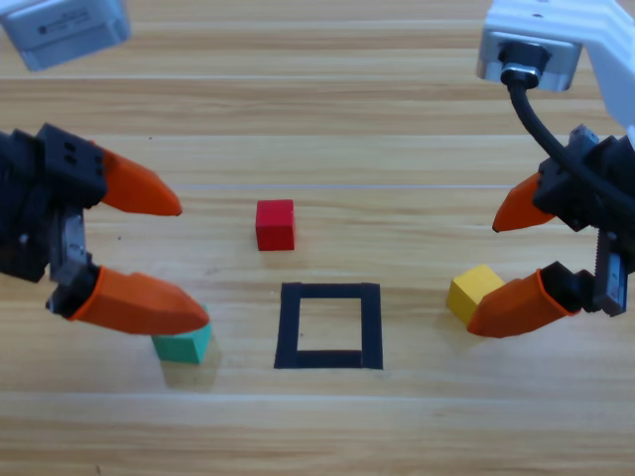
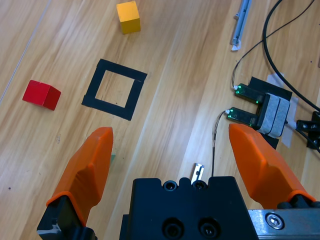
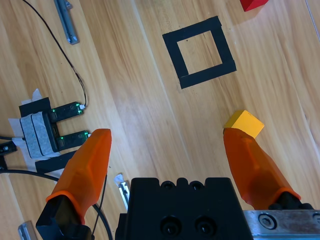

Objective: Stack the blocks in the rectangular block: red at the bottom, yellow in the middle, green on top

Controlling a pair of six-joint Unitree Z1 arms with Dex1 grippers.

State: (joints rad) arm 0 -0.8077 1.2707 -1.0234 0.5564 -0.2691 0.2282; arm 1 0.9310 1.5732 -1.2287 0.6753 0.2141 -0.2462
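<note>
Here, left tool (image 1: 194, 266) agape, partly hiding green cube (image 1: 183, 346), right tool (image 1: 481, 277) agape, overlapping yellow cube (image 1: 472, 290).

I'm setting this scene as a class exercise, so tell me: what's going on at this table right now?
Nothing is stacked yet. The black tape rectangle holds no cube. The red cube sits just beyond it, untouched. The left gripper is open at the left edge, above the green cube, and the right gripper is open beside the yellow cube. Neither gripper holds a cube.
</note>
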